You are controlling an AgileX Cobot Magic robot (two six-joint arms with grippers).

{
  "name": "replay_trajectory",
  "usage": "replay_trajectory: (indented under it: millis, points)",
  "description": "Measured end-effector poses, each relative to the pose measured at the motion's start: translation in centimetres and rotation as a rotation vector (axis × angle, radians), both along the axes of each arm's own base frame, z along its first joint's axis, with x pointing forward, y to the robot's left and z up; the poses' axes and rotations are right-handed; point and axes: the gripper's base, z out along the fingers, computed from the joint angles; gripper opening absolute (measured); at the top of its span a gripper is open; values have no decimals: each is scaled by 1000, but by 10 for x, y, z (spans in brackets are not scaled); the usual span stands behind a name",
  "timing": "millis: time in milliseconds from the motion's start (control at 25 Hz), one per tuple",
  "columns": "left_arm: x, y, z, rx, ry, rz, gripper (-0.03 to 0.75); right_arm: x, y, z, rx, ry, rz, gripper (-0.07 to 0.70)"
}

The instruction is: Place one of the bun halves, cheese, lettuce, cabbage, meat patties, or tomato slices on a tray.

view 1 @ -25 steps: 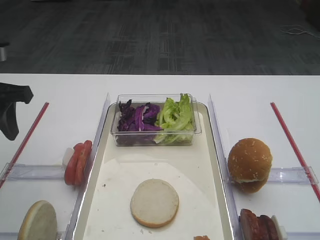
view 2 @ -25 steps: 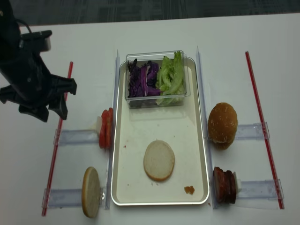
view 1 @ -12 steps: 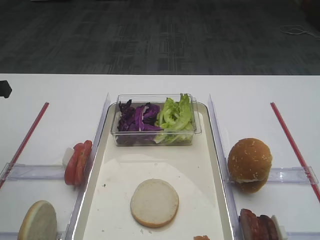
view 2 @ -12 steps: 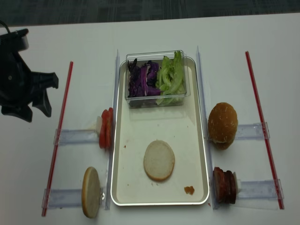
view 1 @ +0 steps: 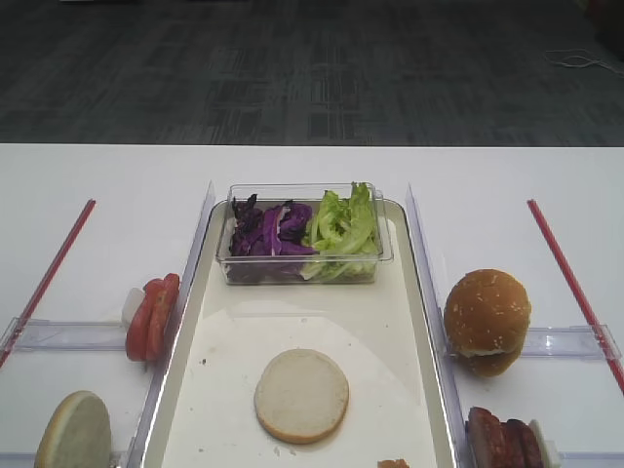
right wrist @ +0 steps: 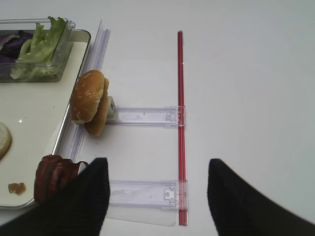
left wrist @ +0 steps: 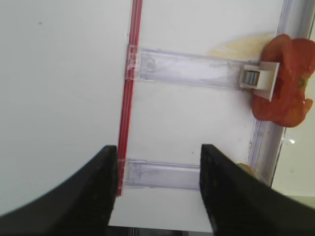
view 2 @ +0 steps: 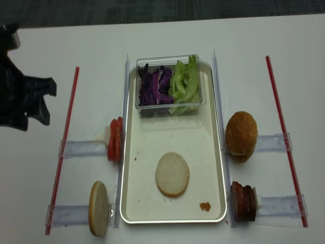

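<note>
Left gripper: our black left gripper [view 2: 38,99] hangs at the far left edge, outside the red strip [view 2: 63,147]. Its jaws stand wide with nothing between them in the left wrist view; only bare table and clear rails show in the gap.
Change: a second ago we saw this gripper nearer the tray, over the red strip; now it has drawn back toward the edge and is gone from the front overhead view.
Tomato slices: the red-orange round tomato slices [view 2: 115,138] stand on edge against a small white clip [left wrist: 259,78] on a clear plastic rail [view 2: 84,148]. We judge the clip keeps them upright for an easy pinch.
Spare bun: a second cream bun half [view 2: 98,208] stands on edge on the lower left rail.
Tray: the long cream-white tray with the silvery rim [view 2: 175,220] lies in the middle.
Placed item: the flat round pale bun half [view 2: 172,174] lies cut face up on the tray floor, untouched; we judge this placing done.
Greens: a clear plastic box [view 2: 168,108] at the tray's far end keeps the purple shredded cabbage [view 2: 153,87] and the ruffled green lettuce [view 2: 185,82] together.
Crumb: a small orange scrap [view 2: 204,206] lies near the tray's near right corner.
Right rails: the whole domed sesame bun [view 2: 241,134] and the dark reddish-brown meat patties [view 2: 244,200] are clipped upright.
Right gripper: our black right gripper [right wrist: 155,196] shows only in its wrist view, jaws spread wide and empty.
</note>
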Motion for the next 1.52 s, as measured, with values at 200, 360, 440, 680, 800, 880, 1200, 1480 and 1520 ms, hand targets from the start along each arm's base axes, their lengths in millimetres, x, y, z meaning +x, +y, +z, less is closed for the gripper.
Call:
replay_trajectory:
  millis: [200, 360, 440, 680, 800, 880, 1200, 1480, 1520]
  points:
    - [-24, -2, 2, 1, -15, 0, 359, 0, 0, 0, 0, 0, 0, 453]
    - [-44, -3, 3, 3, -34, 0, 359, 0, 0, 0, 0, 0, 0, 453]
    - [-54, -4, 5, 4, -54, 0, 359, 0, 0, 0, 0, 0, 0, 453]
    - [-85, -7, 8, 8, -99, 0, 359, 0, 0, 0, 0, 0, 0, 453]
    - [-99, -8, 8, 9, -122, -1, 359, 0, 0, 0, 0, 0, 0, 453]
    - [-109, -9, 6, 10, -136, -1, 359, 0, 0, 0, 0, 0, 0, 453]
    - [-143, -11, -3, 13, -172, -1, 359, 0, 0, 0, 0, 0, 0, 453]
    - [-165, -13, -4, 18, -233, -2, 359, 0, 0, 0, -3, 0, 2, 453]
    - [-167, -13, -6, 19, -239, -4, 359, 0, 0, 0, -3, 0, 2, 453]
